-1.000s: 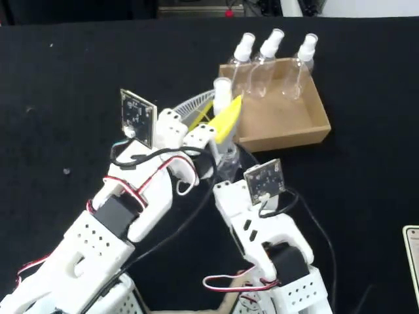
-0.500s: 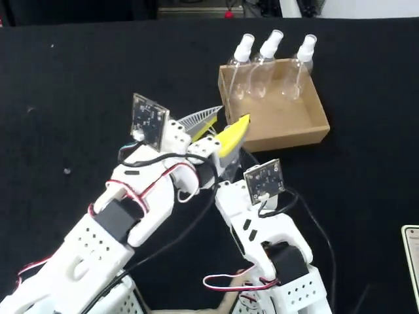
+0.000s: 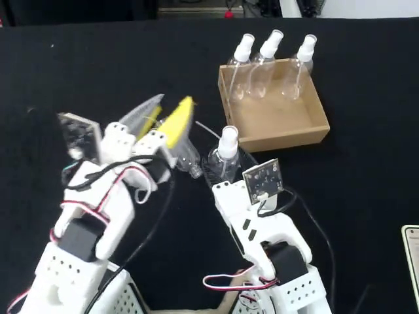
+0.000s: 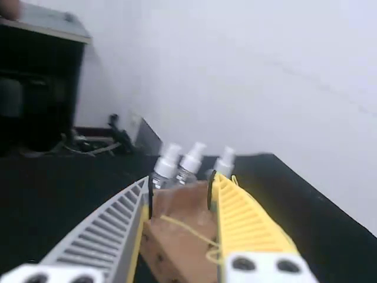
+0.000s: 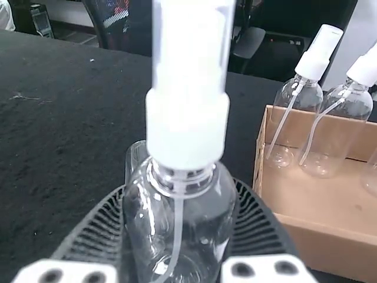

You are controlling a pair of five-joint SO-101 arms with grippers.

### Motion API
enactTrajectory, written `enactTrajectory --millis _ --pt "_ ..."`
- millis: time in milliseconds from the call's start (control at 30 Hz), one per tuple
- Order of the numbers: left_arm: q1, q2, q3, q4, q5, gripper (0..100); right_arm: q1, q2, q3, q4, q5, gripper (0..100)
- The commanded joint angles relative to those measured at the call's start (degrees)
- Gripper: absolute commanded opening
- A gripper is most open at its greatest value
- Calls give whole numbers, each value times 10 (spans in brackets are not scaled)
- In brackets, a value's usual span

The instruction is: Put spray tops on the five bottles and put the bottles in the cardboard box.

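My right gripper (image 3: pixel 223 171) is shut on a clear bottle (image 3: pixel 222 160) that stands upright with a white spray top (image 3: pixel 229 137) on its neck. The right wrist view has the same bottle (image 5: pixel 179 206) and spray top (image 5: pixel 188 88) close up between the black fingers (image 5: pixel 94 236). My left gripper (image 3: pixel 163 111) hangs open to the left of it, with nothing between its grey and yellow fingers (image 4: pixel 247 224). A clear bottle without a top (image 3: pixel 186 158) lies on the table between the two grippers. The cardboard box (image 3: pixel 278 121) holds three capped bottles (image 3: pixel 265 65) along its far wall.
The box (image 5: pixel 318 203) stands just beyond and to the right of the held bottle. A black cloth (image 3: pixel 78 59) covers the table, with bare room at the left and far right. A white flat object (image 3: pixel 412 242) lies at the right edge.
The left gripper lowered the spray top onto the held bottle, let go, and swung away to the left with its fingers open. The right arm kept still.
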Motion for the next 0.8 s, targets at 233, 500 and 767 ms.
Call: enactTrajectory --millis 233,500,767 --pt "-187 -21 244 -80 -4 170 12 -58 -47 -14 -4 74" --pt "-203 -18 349 -185 -3 170 155 -44 -139 -60 -3 74" --pt "-202 -16 371 -187 2 170 158 187 -242 -199 -2 74"
